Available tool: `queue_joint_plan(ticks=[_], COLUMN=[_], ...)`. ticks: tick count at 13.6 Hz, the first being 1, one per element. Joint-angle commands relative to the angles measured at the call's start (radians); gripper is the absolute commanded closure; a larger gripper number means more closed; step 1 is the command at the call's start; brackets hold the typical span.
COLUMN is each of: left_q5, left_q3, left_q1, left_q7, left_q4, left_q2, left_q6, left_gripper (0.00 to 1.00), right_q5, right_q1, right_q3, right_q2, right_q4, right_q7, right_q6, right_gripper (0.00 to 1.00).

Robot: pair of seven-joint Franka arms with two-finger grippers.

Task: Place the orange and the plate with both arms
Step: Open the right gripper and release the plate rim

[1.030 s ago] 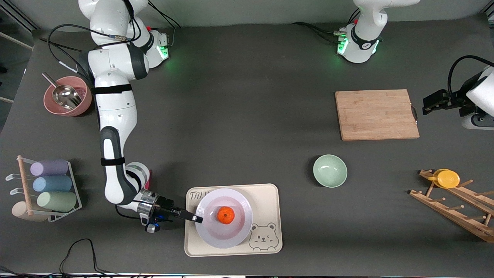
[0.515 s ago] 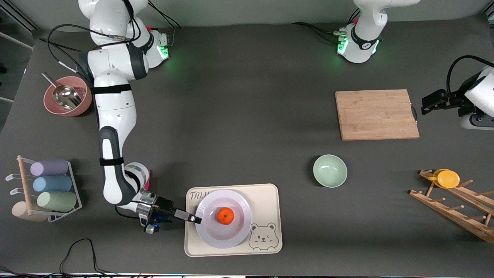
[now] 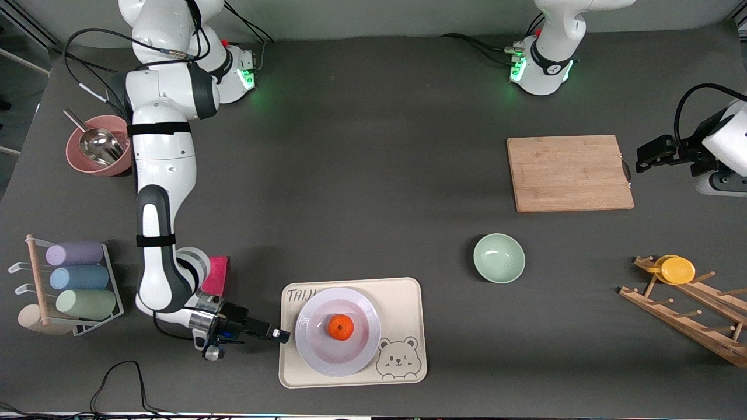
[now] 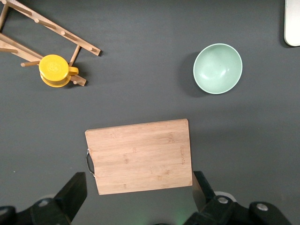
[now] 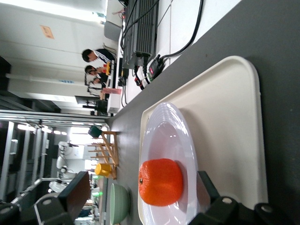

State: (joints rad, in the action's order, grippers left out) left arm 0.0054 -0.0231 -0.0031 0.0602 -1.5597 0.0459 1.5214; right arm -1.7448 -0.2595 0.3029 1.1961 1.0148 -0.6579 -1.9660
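The orange (image 3: 341,327) rests in the middle of the white plate (image 3: 315,345), which lies flat on the cream bear tray (image 3: 402,297). My right gripper (image 3: 280,336) is low beside the tray's edge at the right arm's end, open and clear of the plate's rim. In the right wrist view the orange (image 5: 161,182) and plate (image 5: 168,136) lie ahead of the open right gripper (image 5: 143,183), with nothing between its fingers. My left gripper (image 3: 642,160) waits open in the air by the cutting board's handle, and the left gripper (image 4: 138,180) holds nothing.
A pale green bowl (image 3: 498,258) and a wooden cutting board (image 3: 569,173) sit toward the left arm's end, with a yellow cup (image 3: 677,269) on a wooden rack. A pink sponge (image 3: 216,275), a cup rack (image 3: 76,280) and a pink bowl (image 3: 102,153) flank the right arm.
My right gripper has opened, let go of the plate's rim and drawn back off the tray toward the right arm's end. The plate has settled flat. The left arm has hardly moved.
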Motion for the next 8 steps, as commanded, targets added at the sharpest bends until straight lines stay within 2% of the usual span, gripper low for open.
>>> queue_joint_plan(ticks=[1,3,5,8], left_q5=[-0.012,-0.012,-0.012,-0.010], left_q3=[0.015,0.015,0.015,0.015], left_q1=[-0.012,-0.014,-0.014,-0.014], left_q7=[0.010,0.010,0.010,0.009], left_q4=[0.004,0.004,0.004,0.004], left_q2=[-0.009,-0.009,-0.009,-0.009], left_q6=[-0.015,-0.013,-0.015,-0.018], left_gripper=[0.00,0.00,0.00,0.00], right_q5=[0.150,0.304,0.515,0.700], right_q1=[-0.021,-0.046,-0.079,-0.095], right_q3=[0.034,0.061,0.099,0.105], right_q2=[-0.123,-0.212,-0.298,-0.420], right_q4=[0.120,0.212,0.296,0.427], right_q7=[0.072,0.106,0.139,0.156], right_q6=[-0.008,-0.008,-0.007,-0.007], right_gripper=[0.00,0.00,0.00,0.00])
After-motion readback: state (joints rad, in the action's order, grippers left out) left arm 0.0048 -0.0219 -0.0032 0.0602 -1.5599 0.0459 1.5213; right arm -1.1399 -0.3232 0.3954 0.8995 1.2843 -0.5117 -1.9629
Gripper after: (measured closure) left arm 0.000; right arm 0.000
